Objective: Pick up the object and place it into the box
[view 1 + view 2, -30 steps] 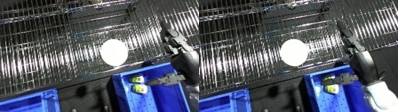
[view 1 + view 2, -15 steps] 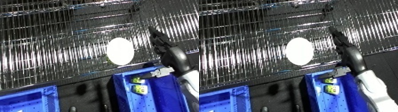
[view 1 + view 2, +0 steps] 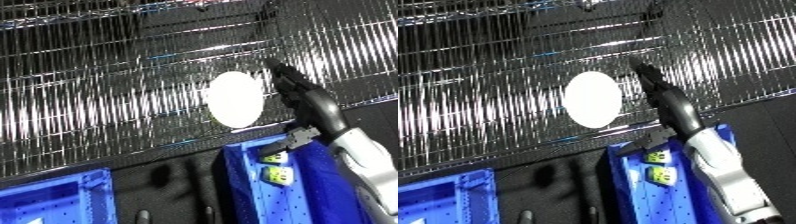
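The white oval object (image 3: 234, 99) lies on the wire shelf (image 3: 107, 90), near the shelf's front edge and just above the gap between the two blue bins; its surface is plain and nothing marks it further. The right hand (image 3: 302, 95) now reaches well up over the wire, its fingers spread wide apart, their tips just beside the object's right edge; whether they touch it cannot be told. A second ago that hand hung further to the right, above the far corner of the right bin and well apart from the object; half a second ago it had drawn nearer; now it stands right beside the object, with the white and silver forearm (image 3: 722, 170) slanting up from the lower right across the bin. The object itself keeps its place on the shelf; its slight shift in the views goes with the whole scene, so the camera has moved. The right blue bin (image 3: 244, 180) sits below the shelf's front edge; two small yellow-green items (image 3: 277, 166) rest one above the other against its left inner wall. The left blue bin (image 3: 53, 195) shows only its corner at the lower left; its contents cannot be made out.
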Controlling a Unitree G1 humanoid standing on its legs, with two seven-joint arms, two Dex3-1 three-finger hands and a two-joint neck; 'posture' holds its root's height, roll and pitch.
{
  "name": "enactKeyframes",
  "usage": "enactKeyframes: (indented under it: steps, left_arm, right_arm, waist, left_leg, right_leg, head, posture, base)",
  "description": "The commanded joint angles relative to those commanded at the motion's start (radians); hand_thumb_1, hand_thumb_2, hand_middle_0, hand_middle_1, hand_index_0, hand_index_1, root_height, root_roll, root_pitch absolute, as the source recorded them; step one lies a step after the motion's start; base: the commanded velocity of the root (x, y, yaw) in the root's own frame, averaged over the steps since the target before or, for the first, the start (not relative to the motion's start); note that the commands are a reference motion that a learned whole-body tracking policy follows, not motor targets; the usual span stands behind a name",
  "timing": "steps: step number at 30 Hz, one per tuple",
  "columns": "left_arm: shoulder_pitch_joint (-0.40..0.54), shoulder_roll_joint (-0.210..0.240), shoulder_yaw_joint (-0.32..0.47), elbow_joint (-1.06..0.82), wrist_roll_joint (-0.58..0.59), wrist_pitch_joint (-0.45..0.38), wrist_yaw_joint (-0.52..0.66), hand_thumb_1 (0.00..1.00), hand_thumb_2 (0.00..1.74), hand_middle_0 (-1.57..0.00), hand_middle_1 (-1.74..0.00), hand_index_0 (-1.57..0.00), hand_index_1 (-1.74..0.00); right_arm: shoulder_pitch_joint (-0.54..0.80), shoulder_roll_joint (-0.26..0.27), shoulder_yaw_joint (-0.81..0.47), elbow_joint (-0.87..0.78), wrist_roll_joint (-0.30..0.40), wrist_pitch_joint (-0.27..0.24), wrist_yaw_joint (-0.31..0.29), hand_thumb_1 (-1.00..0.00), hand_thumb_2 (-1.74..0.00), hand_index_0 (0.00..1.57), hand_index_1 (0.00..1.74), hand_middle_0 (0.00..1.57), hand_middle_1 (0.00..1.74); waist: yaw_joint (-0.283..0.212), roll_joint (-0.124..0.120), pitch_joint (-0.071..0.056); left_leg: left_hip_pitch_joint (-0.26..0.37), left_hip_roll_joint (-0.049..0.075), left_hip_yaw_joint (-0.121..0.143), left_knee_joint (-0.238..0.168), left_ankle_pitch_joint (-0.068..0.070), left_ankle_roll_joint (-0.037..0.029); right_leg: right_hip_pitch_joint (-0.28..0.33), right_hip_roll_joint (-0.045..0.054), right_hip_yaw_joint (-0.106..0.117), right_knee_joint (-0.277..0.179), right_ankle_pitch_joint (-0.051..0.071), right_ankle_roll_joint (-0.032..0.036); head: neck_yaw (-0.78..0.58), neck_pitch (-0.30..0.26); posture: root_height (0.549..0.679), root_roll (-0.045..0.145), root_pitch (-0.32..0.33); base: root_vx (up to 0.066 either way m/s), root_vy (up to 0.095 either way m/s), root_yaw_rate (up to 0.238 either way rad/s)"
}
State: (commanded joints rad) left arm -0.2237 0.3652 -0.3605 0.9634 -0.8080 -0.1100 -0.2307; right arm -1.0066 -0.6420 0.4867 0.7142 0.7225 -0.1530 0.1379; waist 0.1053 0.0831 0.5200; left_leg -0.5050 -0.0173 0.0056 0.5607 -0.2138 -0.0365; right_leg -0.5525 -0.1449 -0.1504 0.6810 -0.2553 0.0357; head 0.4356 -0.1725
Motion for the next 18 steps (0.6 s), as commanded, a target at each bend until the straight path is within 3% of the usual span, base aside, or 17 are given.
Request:
enactKeyframes:
  steps: [12, 18]
  left_arm:
    - [0.014, -0.012, -0.023, -0.039, -0.014, 0.008, 0.009, 0.00, 0.00, 0.00, 0.00, 0.00, 0.00]
    - [0.022, -0.016, -0.030, -0.051, -0.021, 0.007, 0.009, 0.00, 0.00, 0.00, 0.00, 0.00, 0.00]
  right_arm:
    - [-0.060, 0.044, 0.022, 0.003, 0.000, 0.008, 0.011, 0.00, 0.00, 0.00, 0.00, 0.00, 0.00]
    - [-0.080, 0.066, 0.032, -0.001, 0.007, 0.010, 0.016, -0.30, -0.52, 0.47, 0.52, 0.47, 0.52]
  waist:
    - [0.021, 0.018, 0.000]
    - [0.030, 0.027, 0.000]
  left_leg:
    - [-0.013, -0.008, -0.004, -0.003, 0.006, -0.0001]
    - [-0.023, -0.013, -0.006, -0.005, 0.011, 0.0006]
  right_leg:
    - [-0.015, -0.0107, -0.006, 0.009, 0.000, -0.0018]
    - [-0.027, -0.0146, -0.007, 0.016, -0.001, -0.0023]
  head:
    - [0.024, 0.007]
    - [0.032, 0.007]
  posture:
    - [0.642, 0.071, 0.131]
    - [0.642, 0.073, 0.138]
  base:
    - [0.016, 0.023, 0.041]
    - [0.002, 0.025, 0.043]
